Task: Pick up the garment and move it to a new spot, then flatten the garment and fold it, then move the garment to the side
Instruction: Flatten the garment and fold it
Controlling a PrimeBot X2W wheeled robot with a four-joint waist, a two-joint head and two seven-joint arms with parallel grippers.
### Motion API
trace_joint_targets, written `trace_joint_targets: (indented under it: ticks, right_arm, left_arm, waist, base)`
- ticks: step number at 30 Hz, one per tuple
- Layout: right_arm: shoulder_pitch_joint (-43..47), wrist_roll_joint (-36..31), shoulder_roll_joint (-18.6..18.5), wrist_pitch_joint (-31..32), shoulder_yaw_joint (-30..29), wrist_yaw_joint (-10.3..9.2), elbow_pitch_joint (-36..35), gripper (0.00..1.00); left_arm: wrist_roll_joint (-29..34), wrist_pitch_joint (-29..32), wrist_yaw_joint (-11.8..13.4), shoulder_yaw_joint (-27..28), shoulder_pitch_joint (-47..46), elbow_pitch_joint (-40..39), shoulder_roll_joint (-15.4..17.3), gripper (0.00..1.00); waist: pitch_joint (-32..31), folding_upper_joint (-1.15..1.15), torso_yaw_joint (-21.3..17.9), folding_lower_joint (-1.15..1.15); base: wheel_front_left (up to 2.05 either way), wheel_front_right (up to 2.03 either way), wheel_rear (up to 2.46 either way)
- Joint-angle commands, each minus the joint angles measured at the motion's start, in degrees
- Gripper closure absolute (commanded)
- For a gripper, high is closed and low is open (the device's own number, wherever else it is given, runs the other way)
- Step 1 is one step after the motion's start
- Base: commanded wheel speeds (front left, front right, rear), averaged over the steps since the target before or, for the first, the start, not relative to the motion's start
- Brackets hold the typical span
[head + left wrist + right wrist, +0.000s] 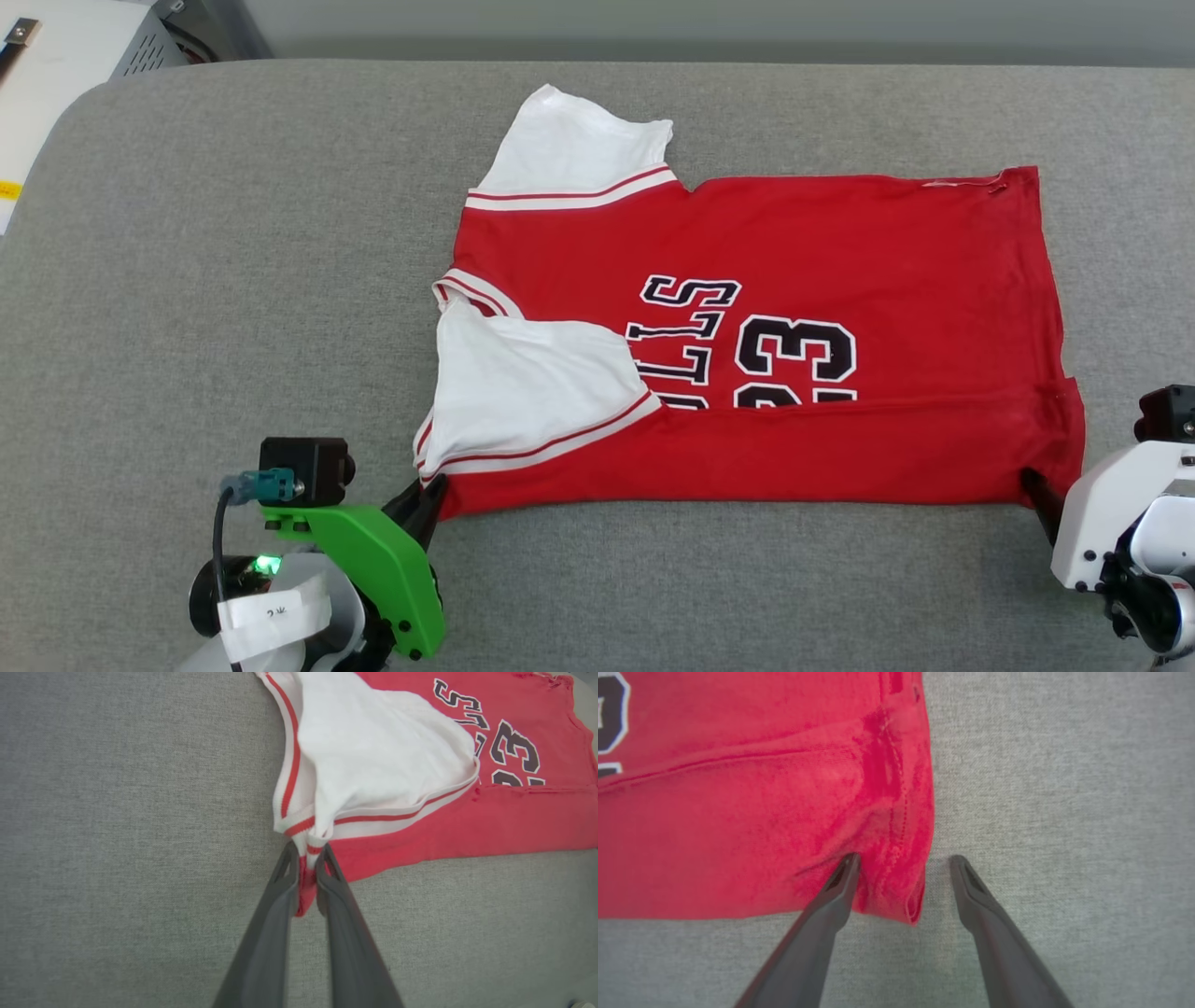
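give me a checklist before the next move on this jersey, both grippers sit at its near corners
1. Left gripper shut on the garment's sleeve-side near corner: ok.
2. Right gripper shut on the hem corner: not ok, its jaws stand open.
3. Hem corner lying between the right fingers: ok, one finger is on cloth and the other on the grey surface.
4. Left grip holding every layer: cannot tell.
5. Far sleeve folded in: not ok, it sticks out past the body.
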Motion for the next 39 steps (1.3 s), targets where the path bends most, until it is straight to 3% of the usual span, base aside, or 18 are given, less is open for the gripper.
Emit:
trace_joint_targets:
  ticks: [1, 5, 6, 8, 9, 19, 35, 39]
  right_arm:
    - [-0.92, -0.79, 0.3, 0.28, -0.21, -0.04, 1.27, 0.0]
    - [-1.29, -1.35, 0.77, 0.97, -0.08, -0.04, 4.2, 0.0]
    - [-1.23, -1.4, 0.74, 1.29, 0.16, -0.04, 4.86, 0.13]
    - [-1.24, -1.3, 0.63, 1.38, 0.46, -0.04, 5.58, 0.93]
    - [-1.27, -1.2, 0.59, 1.29, 0.56, -0.04, 5.8, 1.0]
    - [-0.43, 0.57, -2.78, -0.3, 0.58, -0.04, 5.18, 1.0]
    - [11.32, 5.65, -8.06, 7.43, -0.92, -0.04, -5.68, 1.0]
    - [14.47, 5.81, -7.47, 8.16, -1.0, -0.04, -6.77, 1.0]
  left_arm:
    - [1.1, 0.19, 0.37, -0.01, -0.37, -0.04, 0.47, 1.0]
    - [1.31, 0.28, 0.41, -0.12, -0.64, -0.08, 0.56, 1.0]
    - [1.3, 0.34, 0.38, -0.16, -0.65, -0.02, 0.6, 1.0]
    - [1.4, 0.49, 0.39, -0.26, -0.66, 0.25, 0.82, 1.0]
    - [1.4, 0.52, 0.38, -0.28, -0.64, 0.38, 0.88, 1.0]
    - [1.08, 1.59, -0.36, -1.61, 0.51, 2.64, 1.41, 1.0]
    - [-1.48, 6.11, -1.65, -6.38, 7.14, 3.44, 2.56, 1.0]
    - [-1.24, 5.8, -2.22, -6.96, 6.92, 4.73, 1.8, 1.0]
  waist:
    - [0.46, 0.0, 0.32, 0.0]
    - [0.69, 0.0, 0.49, 0.0]
    - [0.64, 0.0, 0.5, 0.0]
    - [0.47, 0.0, 0.48, 0.0]
    - [0.37, 0.0, 0.45, 0.0]
    - [-3.32, 0.0, -0.25, 0.0]
    - [-9.39, 0.0, -0.44, 0.0]
    - [-9.3, 0.0, -0.37, 0.0]
  base:
    - [0.0, 0.0, 0.0]
    - [0.0, 0.0, 0.0]
    - [0.0, 0.0, 0.0]
    - [0.0, 0.0, 0.0]
    - [0.0, 0.0, 0.0]
    - [0.0, 0.0, 0.0]
    - [0.0, 0.0, 0.0]
    - [0.0, 0.0, 0.0]
